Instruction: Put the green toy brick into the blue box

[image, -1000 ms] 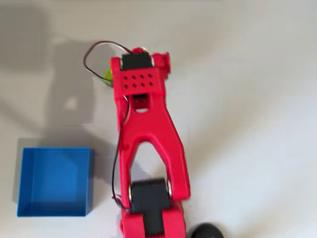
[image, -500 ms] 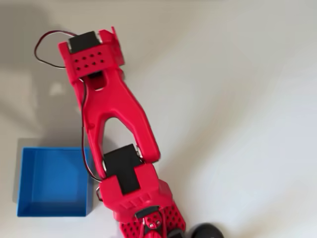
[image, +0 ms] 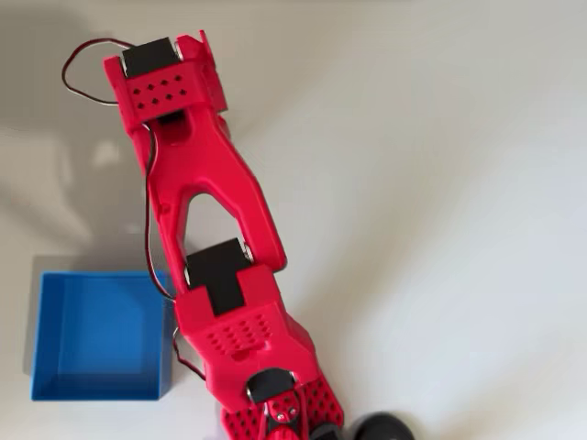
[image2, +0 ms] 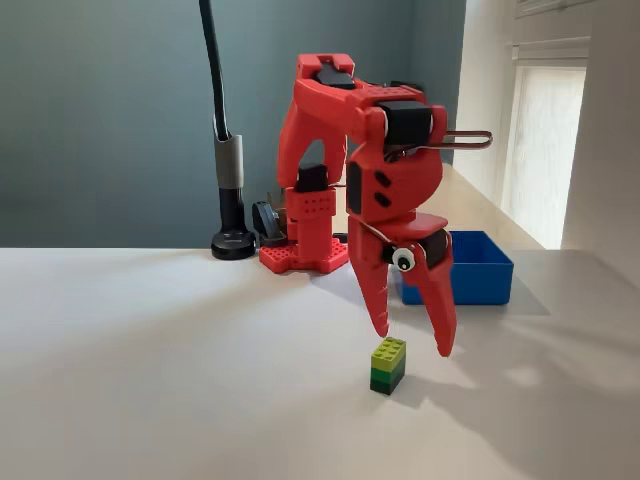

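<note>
The green brick (image2: 388,365) stands on the white table (image2: 150,380), ungrasped, just below my gripper (image2: 412,340), whose fingers hang spread apart above it. The blue box (image2: 475,268) sits empty behind; grasping, carrying and release all remain.

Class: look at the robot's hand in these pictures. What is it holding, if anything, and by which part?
Nothing. The hand hangs open above the green toy brick, which stands on the table untouched.

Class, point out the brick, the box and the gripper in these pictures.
brick (image2: 388,364), fixed view, its front face.
box (image: 101,397), overhead view, its near wall.
gripper (image2: 412,342), fixed view, midway between the open fingertips above the brick.
</note>
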Robot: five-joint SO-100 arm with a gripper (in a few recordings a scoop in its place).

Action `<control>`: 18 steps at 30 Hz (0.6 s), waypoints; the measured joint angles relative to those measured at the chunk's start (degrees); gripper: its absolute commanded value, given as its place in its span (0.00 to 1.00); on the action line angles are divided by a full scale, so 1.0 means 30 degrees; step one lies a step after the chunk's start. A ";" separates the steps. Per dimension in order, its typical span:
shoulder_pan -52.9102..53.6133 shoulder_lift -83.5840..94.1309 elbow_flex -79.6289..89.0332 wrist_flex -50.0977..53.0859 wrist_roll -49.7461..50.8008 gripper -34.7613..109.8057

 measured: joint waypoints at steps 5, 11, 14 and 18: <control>0.0234 -0.0059 -0.0439 0.0586 -0.0527 0.45; 0.0879 -0.0059 -0.0527 0.0615 -0.1055 0.44; 0.1025 -0.0059 -0.0527 0.0615 -0.1348 0.44; 0.1377 -0.0059 -0.0527 0.0615 -0.1348 0.44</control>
